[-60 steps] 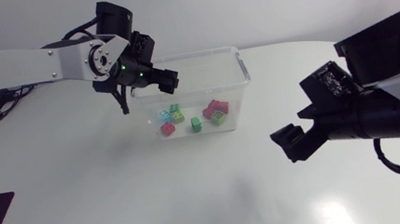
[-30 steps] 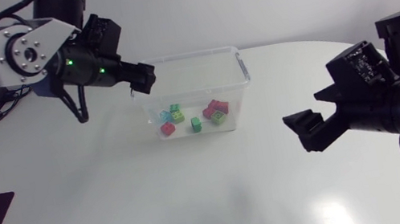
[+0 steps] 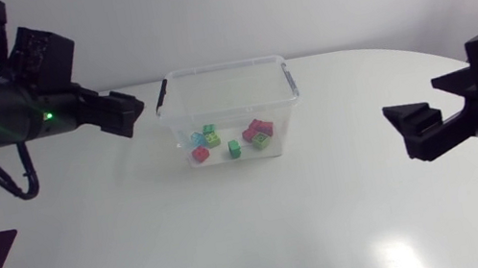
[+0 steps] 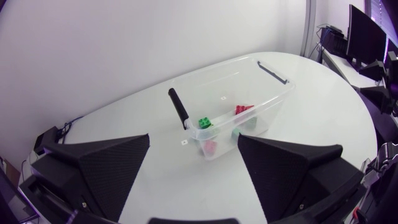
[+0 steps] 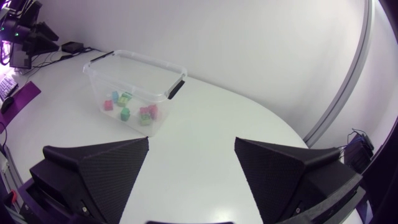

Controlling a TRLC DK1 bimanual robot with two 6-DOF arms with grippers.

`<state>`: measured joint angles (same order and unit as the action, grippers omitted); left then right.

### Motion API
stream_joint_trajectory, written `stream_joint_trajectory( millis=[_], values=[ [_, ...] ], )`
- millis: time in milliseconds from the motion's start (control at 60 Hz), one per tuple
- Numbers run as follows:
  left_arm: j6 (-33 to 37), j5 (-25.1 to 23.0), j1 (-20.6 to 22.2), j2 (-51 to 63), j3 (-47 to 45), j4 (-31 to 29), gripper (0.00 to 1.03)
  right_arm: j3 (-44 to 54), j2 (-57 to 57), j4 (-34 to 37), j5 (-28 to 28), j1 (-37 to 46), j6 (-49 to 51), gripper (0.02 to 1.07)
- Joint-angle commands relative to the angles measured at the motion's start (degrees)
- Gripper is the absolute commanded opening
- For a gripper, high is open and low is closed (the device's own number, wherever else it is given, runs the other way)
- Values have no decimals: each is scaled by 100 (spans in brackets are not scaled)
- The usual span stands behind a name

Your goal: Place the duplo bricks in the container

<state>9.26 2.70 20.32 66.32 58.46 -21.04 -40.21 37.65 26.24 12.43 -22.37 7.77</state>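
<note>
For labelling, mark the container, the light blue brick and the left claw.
container (image 3: 220,66), head view, on its far rim.
light blue brick (image 3: 197,139), head view, on its top face.
left claw (image 3: 132,114), head view, midway between its open fingertips.

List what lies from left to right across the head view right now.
Matte black left gripper, open → clear plastic container, with the coloured duplo bricks inside it → matte black right gripper, open.
</note>
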Motion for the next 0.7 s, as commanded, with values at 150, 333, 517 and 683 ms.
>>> stream_joint_trajectory(
  millis=[150,333,517,683],
  values=[
    [-20,213,-72,-920,-739,-76,99,101,-636,180,304,374,181,102],
    [-91,354,-124,-1456,-1108,-32,99,145,-979,197,304,655,207,102],
    [-73,653,-124,-2018,-1477,21,99,180,-1401,250,304,901,278,102],
    [-82,890,-63,-2379,-1609,12,99,276,-1655,276,313,1103,374,102]
  ],
)
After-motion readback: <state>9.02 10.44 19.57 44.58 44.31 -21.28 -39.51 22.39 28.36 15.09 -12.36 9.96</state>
